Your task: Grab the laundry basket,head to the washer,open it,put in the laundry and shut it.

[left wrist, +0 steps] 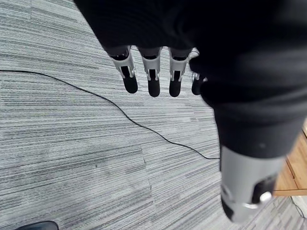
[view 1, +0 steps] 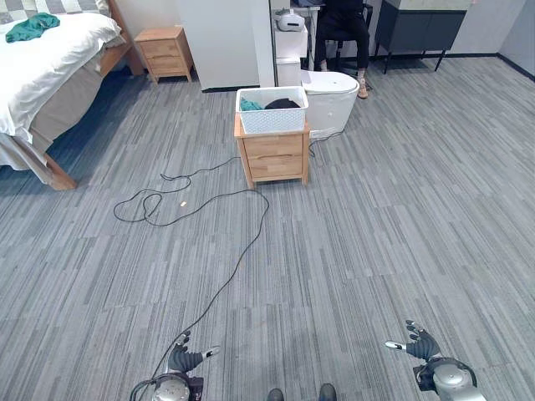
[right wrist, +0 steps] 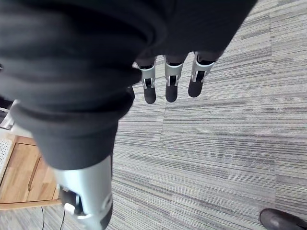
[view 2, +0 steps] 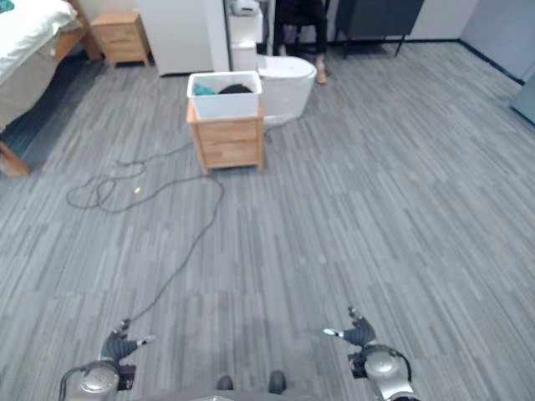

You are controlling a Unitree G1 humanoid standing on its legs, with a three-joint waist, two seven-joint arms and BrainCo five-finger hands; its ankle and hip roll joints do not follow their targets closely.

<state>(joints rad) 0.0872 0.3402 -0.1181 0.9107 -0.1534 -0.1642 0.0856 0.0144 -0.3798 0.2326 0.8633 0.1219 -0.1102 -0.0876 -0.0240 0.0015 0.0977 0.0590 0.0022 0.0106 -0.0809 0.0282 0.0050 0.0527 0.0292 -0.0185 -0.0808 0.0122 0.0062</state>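
A white laundry basket (view 1: pixel 272 111) with dark and teal clothes in it stands on a small wooden nightstand (view 1: pixel 273 157) some way ahead. Right behind it is a white rounded toilet (view 1: pixel 329 98). My left hand (view 1: pixel 185 359) hangs low at the lower left, fingers (left wrist: pixel 152 80) straight and holding nothing. At the lower right, my right hand (view 1: pixel 422 344) is likewise open, fingers (right wrist: pixel 171 81) extended over bare carpet. Both hands are far from the basket.
A black cable (view 1: pixel 201 200) loops over the grey carpet between me and the nightstand. A bed (view 1: pixel 46 58) with a teal garment (view 1: pixel 32 27) is at the far left, a second nightstand (view 1: pixel 165 52) beside it. A seated person (view 1: pixel 341 29) and a dark cabinet (view 1: pixel 418 29) are at the back.
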